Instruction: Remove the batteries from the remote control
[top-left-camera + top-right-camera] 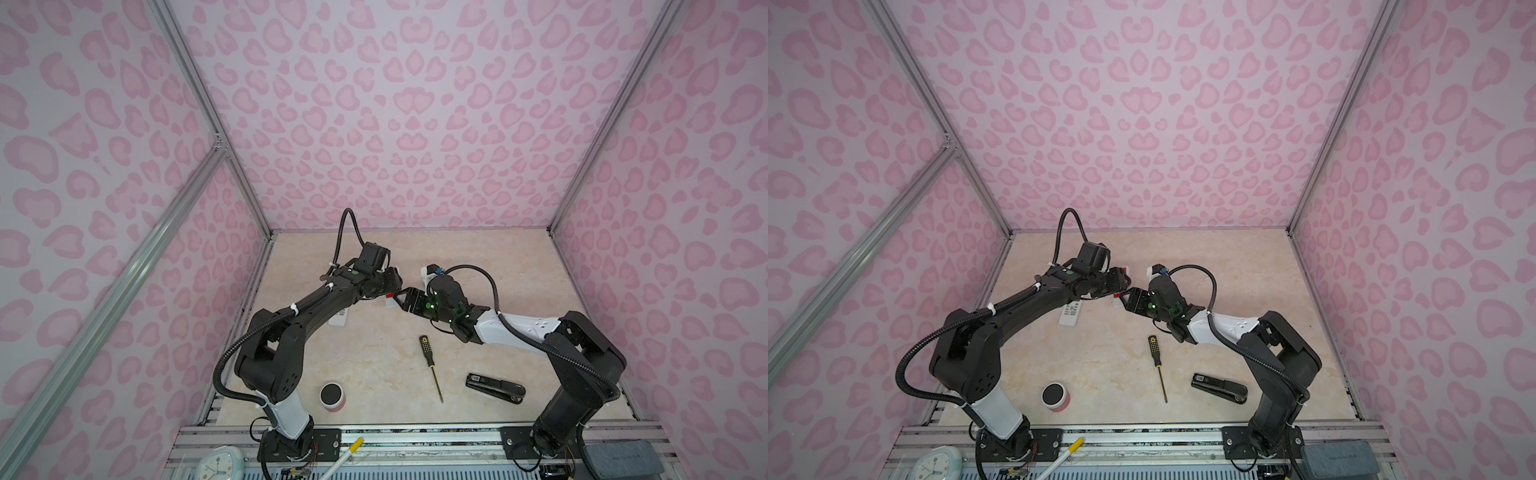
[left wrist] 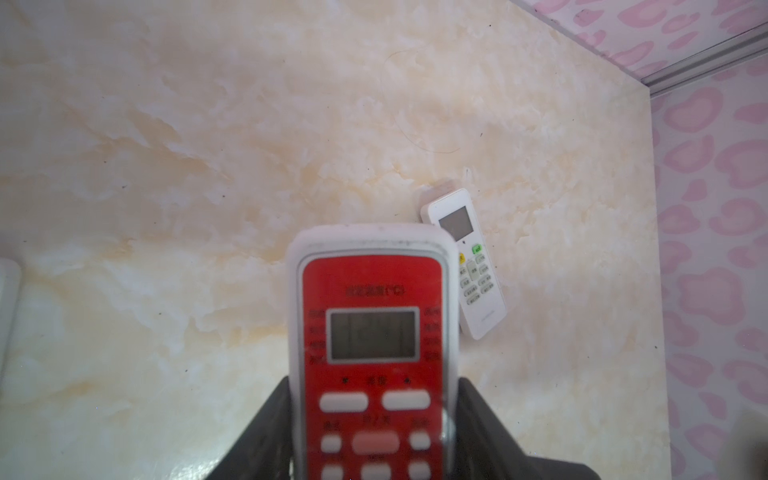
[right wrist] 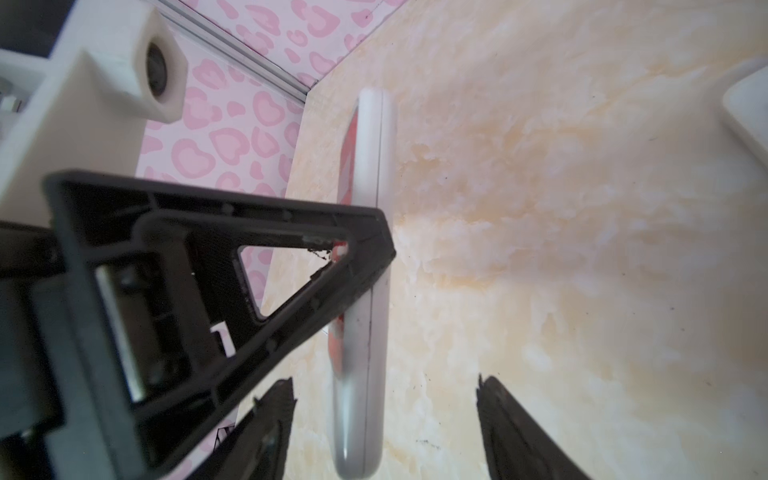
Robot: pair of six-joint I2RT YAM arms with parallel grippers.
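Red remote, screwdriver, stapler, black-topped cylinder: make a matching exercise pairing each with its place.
Things:
1. red remote
2. screwdriver
3. stapler
4. black-topped cylinder

Places:
A. front right of the table
B. gripped in the left hand
C. standing at the front left
D. lying mid-table, tip toward the front edge

Pairs: 1-B, 2-D, 3-A, 4-C

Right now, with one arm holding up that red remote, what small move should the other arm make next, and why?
Probably close the right gripper on the red remote. The left gripper clamps it, and the right jaws stand open on either side of it, not yet touching. No batteries show yet, so a second hold seems needed first.
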